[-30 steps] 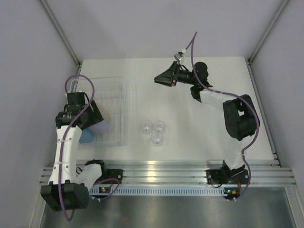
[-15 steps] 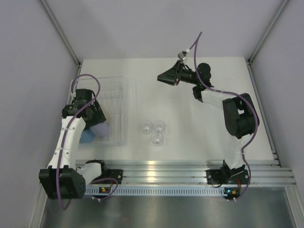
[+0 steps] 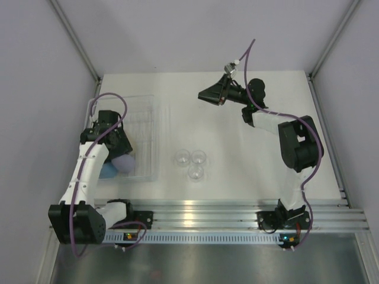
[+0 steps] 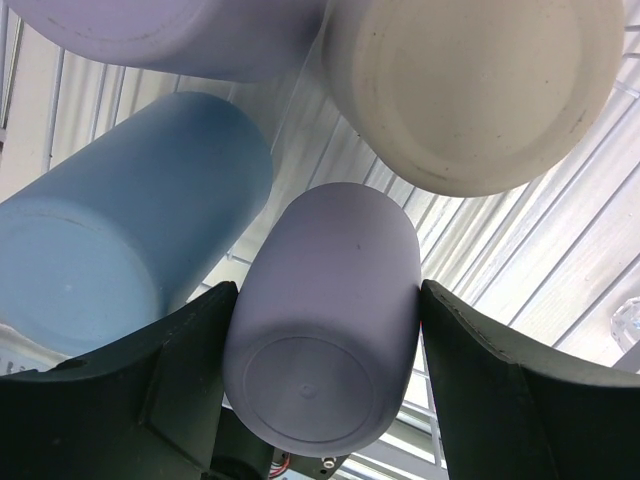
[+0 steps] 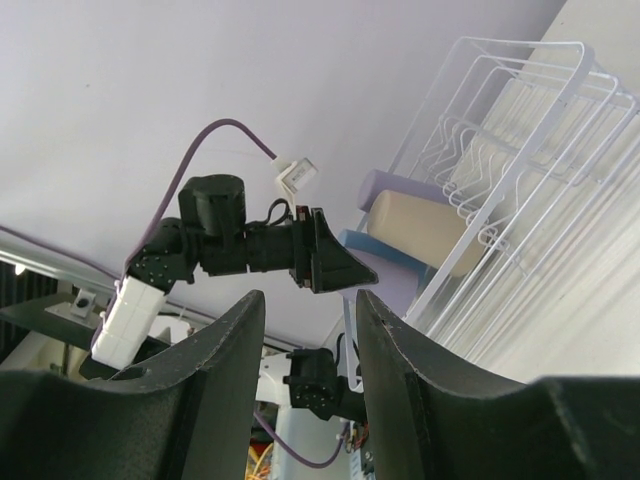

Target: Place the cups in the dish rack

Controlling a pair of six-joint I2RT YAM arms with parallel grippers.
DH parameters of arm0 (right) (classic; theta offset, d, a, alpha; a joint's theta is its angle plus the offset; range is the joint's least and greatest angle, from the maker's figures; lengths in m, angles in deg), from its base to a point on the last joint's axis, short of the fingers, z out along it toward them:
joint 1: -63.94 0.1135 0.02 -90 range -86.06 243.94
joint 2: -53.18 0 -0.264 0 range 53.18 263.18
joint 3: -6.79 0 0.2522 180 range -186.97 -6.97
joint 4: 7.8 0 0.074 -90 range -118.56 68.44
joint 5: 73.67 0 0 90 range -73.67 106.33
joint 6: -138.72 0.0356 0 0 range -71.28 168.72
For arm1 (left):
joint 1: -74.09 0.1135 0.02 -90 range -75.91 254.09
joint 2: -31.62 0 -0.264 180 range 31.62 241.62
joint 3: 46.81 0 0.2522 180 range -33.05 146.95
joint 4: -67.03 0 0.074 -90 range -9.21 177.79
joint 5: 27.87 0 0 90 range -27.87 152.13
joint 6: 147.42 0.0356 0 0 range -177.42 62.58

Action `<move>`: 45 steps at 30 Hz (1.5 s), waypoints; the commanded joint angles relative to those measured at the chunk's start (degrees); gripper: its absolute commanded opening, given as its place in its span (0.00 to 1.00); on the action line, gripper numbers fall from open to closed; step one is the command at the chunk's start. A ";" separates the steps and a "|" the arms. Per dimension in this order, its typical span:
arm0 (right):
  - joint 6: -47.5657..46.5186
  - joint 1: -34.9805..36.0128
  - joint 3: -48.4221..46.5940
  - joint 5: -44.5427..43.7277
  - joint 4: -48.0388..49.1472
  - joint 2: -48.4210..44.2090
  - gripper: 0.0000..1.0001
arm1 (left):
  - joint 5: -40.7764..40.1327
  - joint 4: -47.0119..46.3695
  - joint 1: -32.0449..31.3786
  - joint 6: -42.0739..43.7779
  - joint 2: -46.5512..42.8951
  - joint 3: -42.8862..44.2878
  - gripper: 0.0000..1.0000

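My left gripper (image 3: 120, 152) (image 4: 325, 292) is shut on a lavender cup (image 4: 325, 320) (image 3: 126, 161) lying on its side, low over the near end of the clear dish rack (image 3: 145, 116) (image 4: 560, 250). Around it in the rack lie a blue cup (image 4: 130, 250) (image 3: 108, 171), a beige cup (image 4: 470, 90) and a second lavender cup (image 4: 170, 30). Three clear cups (image 3: 182, 158) (image 3: 199, 157) (image 3: 195, 172) stand on the table right of the rack. My right gripper (image 3: 205, 94) (image 5: 310, 300) hangs open and empty in the air at the back, pointing left toward the rack (image 5: 520, 130).
White table (image 3: 249, 171) with grey side walls and a metal rail (image 3: 201, 216) along the near edge. The left arm's purple cable (image 3: 112, 97) loops over the rack's left side.
The left arm has come down a little over the rack, with the lavender cup still in its jaws. The right gripper has drifted slightly right and back.
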 commanded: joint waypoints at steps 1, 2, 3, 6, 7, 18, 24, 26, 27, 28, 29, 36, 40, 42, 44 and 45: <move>-0.38 -0.72 -0.43 0.28 4.31 0.86 0.42 | -1.91 1.49 -0.34 -1.40 0.29 1.53 0.42; -0.38 -0.81 -0.43 0.28 4.31 0.69 0.42 | -1.82 1.40 -0.34 -1.40 0.46 1.44 0.46; -0.38 -0.81 -0.35 0.28 4.31 0.78 0.42 | -1.73 1.31 -0.34 -1.49 0.38 1.35 0.48; -0.38 -0.81 -0.17 0.28 4.31 0.69 0.42 | -1.73 1.40 -0.34 -1.49 0.29 1.35 0.53; -0.47 -0.98 -0.17 0.28 4.31 0.60 0.42 | -1.65 1.31 -0.34 -1.40 0.37 1.35 0.53; -0.47 -1.07 0.18 0.37 4.40 0.51 0.42 | -1.64 1.93 -1.99 -1.84 -0.68 0.38 0.81; -0.56 -1.07 0.27 0.46 4.40 0.25 0.42 | -1.65 1.84 -2.18 -1.84 -0.94 0.38 0.87; -0.47 -1.07 0.44 0.46 4.40 0.07 0.42 | -1.65 1.84 -2.27 -1.84 -1.03 0.38 0.87; -0.56 -1.07 0.44 0.37 4.40 -0.10 0.42 | -1.65 1.93 -2.36 -1.75 -1.03 0.38 0.87; -0.47 -0.98 0.62 0.37 4.40 -0.02 0.42 | -1.73 1.93 -2.36 -1.75 -1.12 0.47 0.87; -0.56 -0.98 0.79 0.37 4.48 -0.28 0.42 | -1.73 1.93 -2.45 -1.75 -1.12 0.47 0.87; -0.73 -1.07 1.50 0.37 4.40 -1.07 0.42 | -1.73 1.84 -2.97 -2.02 -1.65 1.96 0.88; -0.82 -1.07 1.94 0.37 4.48 -1.51 0.42 | -1.47 1.84 -3.41 -2.37 -1.56 3.37 0.88; -0.91 -1.07 2.20 0.37 4.40 -1.68 0.42 | -1.65 1.84 -3.85 -2.46 -1.38 4.16 0.88; -1.17 -0.98 2.29 0.37 4.22 -1.86 0.42 | -1.73 1.84 -4.03 -2.54 -1.21 5.56 0.88; -1.44 -1.07 2.38 0.37 3.61 -2.12 0.42 | -1.73 1.93 -4.20 -2.54 -1.12 6.09 0.88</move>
